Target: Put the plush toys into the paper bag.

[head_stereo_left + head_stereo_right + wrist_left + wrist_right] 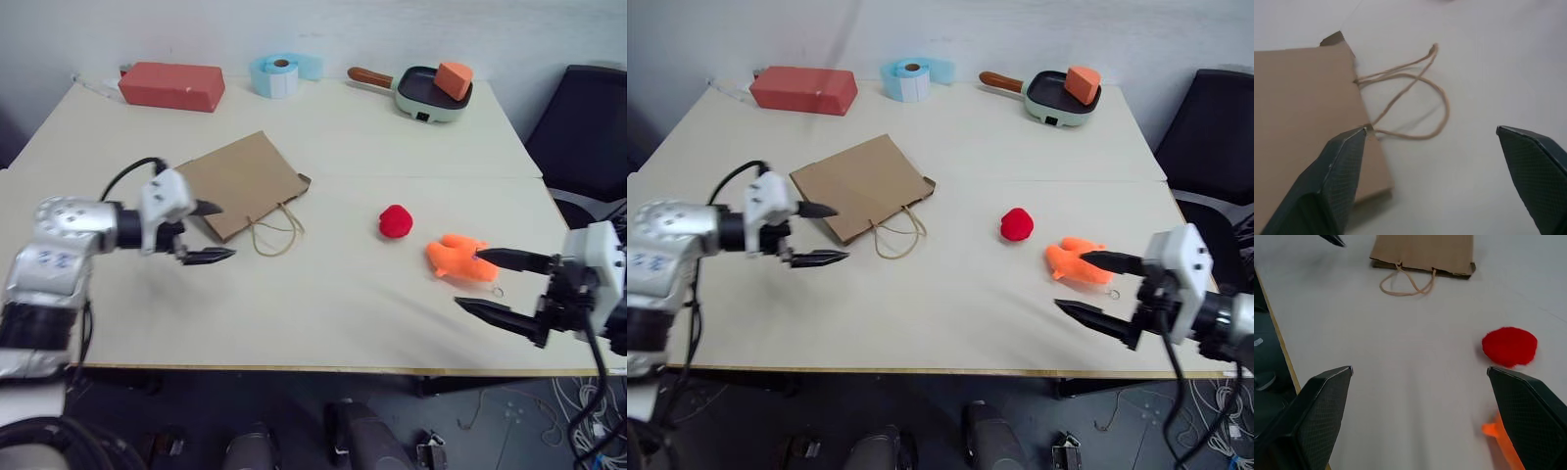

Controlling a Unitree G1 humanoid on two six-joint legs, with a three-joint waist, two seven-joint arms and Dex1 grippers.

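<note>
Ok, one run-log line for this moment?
left gripper: open, by paper bag handles | right gripper: open, by orange plush | red plush: on table

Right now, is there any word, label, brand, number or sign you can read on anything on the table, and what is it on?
None can be read.
The paper bag shows plain brown paper.
The red brick-shaped block and the blue label roll show no legible print.

orange plush: cut by frame edge | keyring: too small
</note>
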